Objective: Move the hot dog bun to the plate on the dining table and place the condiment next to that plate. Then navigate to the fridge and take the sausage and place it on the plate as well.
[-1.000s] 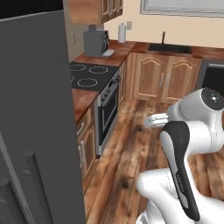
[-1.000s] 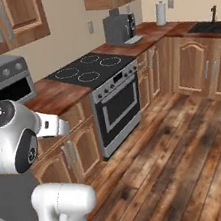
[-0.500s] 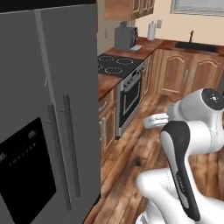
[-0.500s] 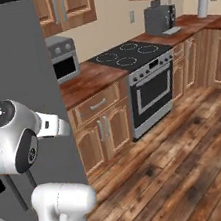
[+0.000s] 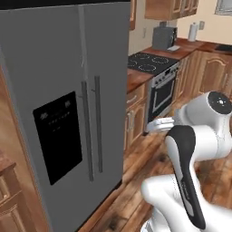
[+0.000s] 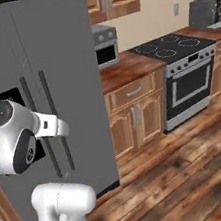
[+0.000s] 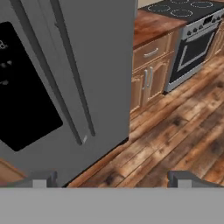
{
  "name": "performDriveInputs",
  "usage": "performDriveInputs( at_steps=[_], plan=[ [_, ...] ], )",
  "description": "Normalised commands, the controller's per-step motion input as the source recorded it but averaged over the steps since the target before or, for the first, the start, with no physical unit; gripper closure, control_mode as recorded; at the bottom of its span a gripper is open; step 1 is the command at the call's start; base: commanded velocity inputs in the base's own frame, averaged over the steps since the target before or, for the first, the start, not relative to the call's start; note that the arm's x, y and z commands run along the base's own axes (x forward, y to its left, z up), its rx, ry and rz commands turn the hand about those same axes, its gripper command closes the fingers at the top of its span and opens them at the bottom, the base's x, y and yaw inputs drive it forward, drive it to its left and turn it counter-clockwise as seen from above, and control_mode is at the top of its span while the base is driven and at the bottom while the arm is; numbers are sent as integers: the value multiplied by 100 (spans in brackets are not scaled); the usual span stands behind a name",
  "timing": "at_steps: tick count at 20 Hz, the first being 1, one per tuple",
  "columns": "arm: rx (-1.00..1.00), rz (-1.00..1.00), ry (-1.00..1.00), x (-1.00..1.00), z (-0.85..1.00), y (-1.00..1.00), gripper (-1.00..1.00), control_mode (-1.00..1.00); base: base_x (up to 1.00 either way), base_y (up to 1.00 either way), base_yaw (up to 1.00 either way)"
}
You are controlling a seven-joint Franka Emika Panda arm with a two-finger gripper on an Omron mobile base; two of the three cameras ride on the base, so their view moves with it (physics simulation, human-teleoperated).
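**Fridge in front, doors shut, nothing in hand**

My fingers (image 7: 41, 179) stand spread as wide as they go, both tips at the bottom of the hand view with only floor between them. I hold nothing. The gripper (image 7: 111, 180) is well apart from any surface.

Change over the last second: the whole scene has swung. A second ago the base views looked at the stove and the counter run; now the fridge (image 5: 68, 104) takes up the left half of both. That is my base turning and driving, not the kitchen moving. I judge the navigation leg to the fridge as nearly done, and the sausage step as not yet begun.

The sausage is out of sight; I take it to be inside. Both doors are closed, the two handles (image 7: 65, 70) side by side at the seam, the black dispenser panel (image 5: 58, 136) on the left door.

Around: wood cabinets (image 6: 133, 114) just beside the fridge, then the stove (image 6: 188, 77), a microwave (image 6: 104, 45) on the counter (image 6: 126, 69).

In the way: the shut door. The arm is folded close, so it needs room to reach and swing.
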Motion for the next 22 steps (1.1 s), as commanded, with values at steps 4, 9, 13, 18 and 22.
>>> performDriveInputs(
  at_steps=[4, 9, 13, 18, 22],
  plan=[
    [0, 0, 0, 0, 0, 0, -100, 100, -17, -32, 48],
    [0, 0, 0, 0, 0, 0, -100, 100, -2, -6, 51],
    [0, 0, 0, 0, 0, 0, -100, 100, 6, -22, 50],
    [0, 0, 0, 0, 0, 0, -100, 100, 17, -35, 41],
    [0, 0, 0, 0, 0, 0, -100, 100, 0, -59, 30]
  ],
)
